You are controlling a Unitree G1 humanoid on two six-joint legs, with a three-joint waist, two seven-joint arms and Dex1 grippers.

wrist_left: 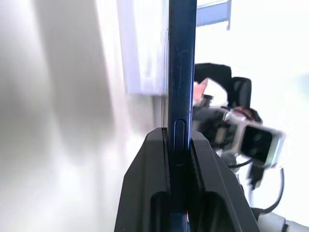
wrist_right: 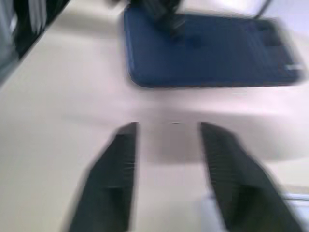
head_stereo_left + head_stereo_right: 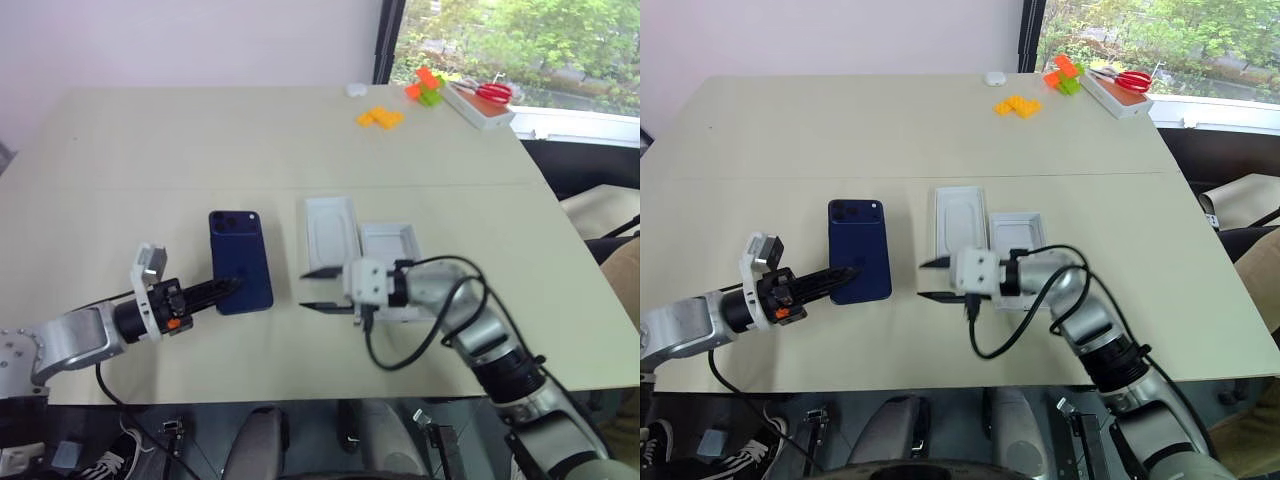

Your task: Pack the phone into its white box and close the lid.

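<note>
The phone (image 3: 240,255) is a dark blue slab with its camera cluster at the far left corner, lying flat over the table left of centre. My left gripper (image 3: 228,289) is shut on its left edge; in the left wrist view the phone's thin side (image 1: 181,72) sits clamped between the black fingers (image 1: 149,183). The white box (image 3: 331,229), open side up with a phone-shaped recess, lies just right of the phone. A second white tray, probably the lid (image 3: 391,243), rests beside it. My right gripper (image 3: 312,288) hovers open in front of the box, pointing at the phone (image 2: 207,50).
Orange blocks (image 3: 380,117), green and orange blocks (image 3: 428,88), a small white object (image 3: 356,90) and red scissors (image 3: 490,93) on a white case lie at the far right of the beige table (image 3: 150,160). The table's near edge runs just under both arms.
</note>
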